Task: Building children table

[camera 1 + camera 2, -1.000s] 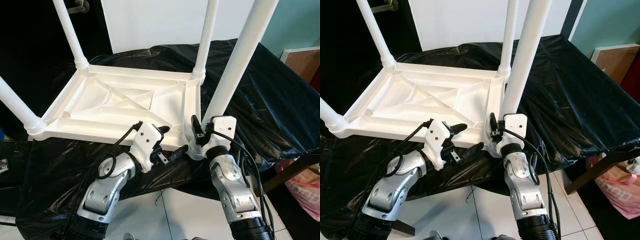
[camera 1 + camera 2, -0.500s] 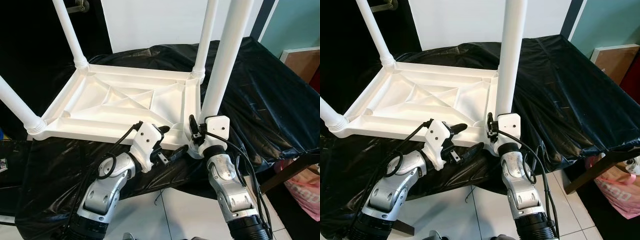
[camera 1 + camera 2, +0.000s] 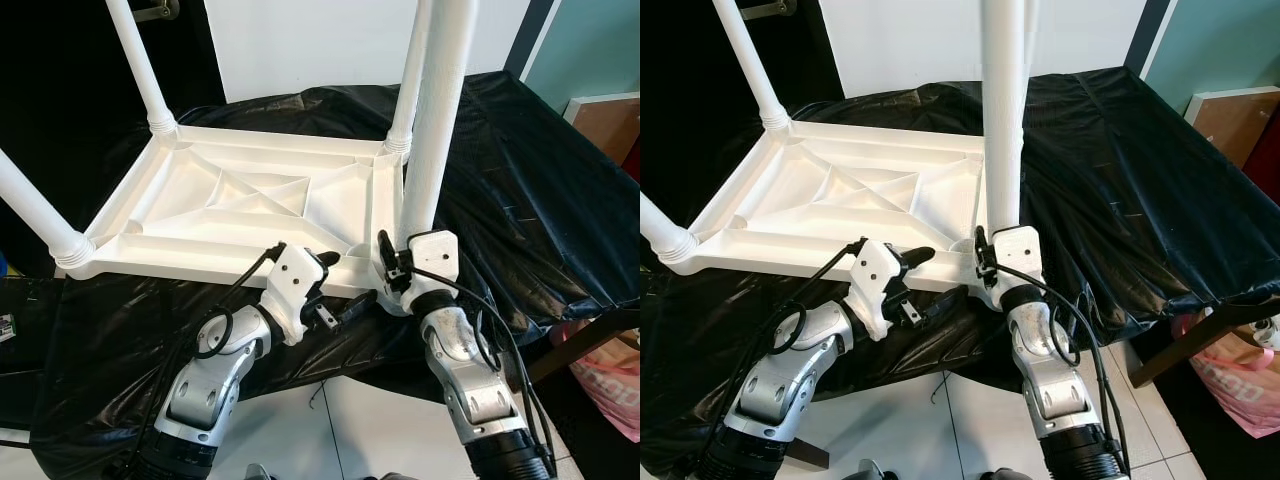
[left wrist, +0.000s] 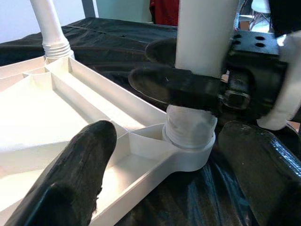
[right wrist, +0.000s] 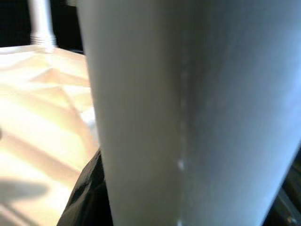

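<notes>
Tabletop (image 3: 240,205), white plastic and turned underside up, lies on the black-covered surface (image 3: 520,190), near edge toward the robot. Right gripper (image 4: 188,87): jaws clamped around the fourth leg (image 3: 435,120) just above its threaded foot, holding it close to upright over the near right corner socket (image 4: 190,153). Foot of that leg sits in the socket ring, threads hidden there; probably held low so the leg can be turned and steadied at once. Left gripper (image 3: 340,285): jaws spread, gripping nothing, one finger above the near rim of the tabletop, the other below it near the same corner, likely placed to brace the top against twisting. Farther out, three more legs already stand in their sockets: far left leg (image 3: 140,65), near left leg (image 3: 35,215), far right leg (image 3: 410,75). Judged from this: last leg being seated, task near its end. Beyond the surface, a pink bag (image 3: 605,385) on the floor at the right.
</notes>
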{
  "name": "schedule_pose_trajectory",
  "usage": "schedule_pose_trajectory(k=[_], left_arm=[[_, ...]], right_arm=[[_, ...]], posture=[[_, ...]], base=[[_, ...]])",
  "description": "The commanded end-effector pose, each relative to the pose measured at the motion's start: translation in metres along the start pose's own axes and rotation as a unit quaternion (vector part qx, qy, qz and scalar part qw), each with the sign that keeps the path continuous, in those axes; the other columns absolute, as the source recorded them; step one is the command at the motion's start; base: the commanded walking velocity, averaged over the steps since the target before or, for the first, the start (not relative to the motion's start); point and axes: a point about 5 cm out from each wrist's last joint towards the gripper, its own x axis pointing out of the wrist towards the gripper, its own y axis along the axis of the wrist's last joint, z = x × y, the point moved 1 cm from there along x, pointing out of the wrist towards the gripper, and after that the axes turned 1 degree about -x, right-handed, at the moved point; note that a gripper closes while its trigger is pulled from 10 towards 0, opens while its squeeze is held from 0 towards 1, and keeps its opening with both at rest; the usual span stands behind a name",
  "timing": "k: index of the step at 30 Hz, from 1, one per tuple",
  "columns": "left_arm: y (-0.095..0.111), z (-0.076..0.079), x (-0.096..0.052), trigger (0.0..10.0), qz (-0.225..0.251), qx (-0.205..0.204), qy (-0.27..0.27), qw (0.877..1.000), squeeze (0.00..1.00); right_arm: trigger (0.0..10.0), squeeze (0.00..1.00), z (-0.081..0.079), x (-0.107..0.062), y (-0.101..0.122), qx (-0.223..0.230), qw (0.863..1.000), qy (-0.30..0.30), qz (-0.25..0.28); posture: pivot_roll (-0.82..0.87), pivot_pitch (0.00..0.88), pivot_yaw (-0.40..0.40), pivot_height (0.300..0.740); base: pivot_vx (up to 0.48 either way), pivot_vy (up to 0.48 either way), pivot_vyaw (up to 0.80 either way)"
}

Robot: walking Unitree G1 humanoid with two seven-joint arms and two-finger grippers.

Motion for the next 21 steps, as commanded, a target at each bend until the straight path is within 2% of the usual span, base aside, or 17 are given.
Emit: schedule_pose_trajectory(k=[1, 3, 8, 12, 20, 21], left_arm=[[0.001, 0.0, 0.001, 10.0, 0.0, -0.002, 0.013, 1.0, 0.0], [0.001, 0.0, 0.001, 10.0, 0.0, -0.001, 0.014, 1.0, 0.0], [0.002, 0.0, 0.001, 10.0, 0.001, -0.001, 0.015, 1.0, 0.0], [0.002, -0.001, 0.001, 10.0, 0.002, -0.001, 0.017, 1.0, 0.0], [0.003, -0.002, 0.001, 10.0, 0.002, -0.001, 0.019, 1.0, 0.0], [0.003, -0.003, 0.001, 10.0, 0.002, 0.0, 0.019, 1.0, 0.0]], right_arm=[[10.0, 0.0, 0.0, -0.009, -0.02, 0.011, 0.999, 0.009, -0.041], [10.0, 0.0, 0.0, -0.01, -0.018, 0.008, 0.999, 0.028, -0.028], [10.0, 0.0, 0.001, -0.012, -0.014, 0.064, 0.997, 0.053, 0.0], [10.0, 0.0, 0.005, -0.013, -0.015, 0.078, 0.995, 0.067, 0.012], [10.0, 0.0, 0.01, -0.011, -0.016, 0.066, 0.992, 0.104, 0.027], [10.0, 0.0, 0.01, -0.013, -0.016, 0.046, 0.991, 0.119, 0.028]], posture=[[-0.01, 0.095, -0.018, 0.74], [-0.01, 0.097, -0.017, 0.74], [-0.01, 0.1, -0.015, 0.74], [-0.01, 0.106, -0.01, 0.74], [-0.01, 0.111, -0.007, 0.74], [-0.01, 0.111, -0.007, 0.74]], base=[[0.0, 0.0, 0.0], [0.0, 0.0, 0.0], [0.0, 0.0, 0.0], [0.0, 0.0, 0.0], [0.0, 0.0, 0.0], [0.0, 0.0, 0.0]])
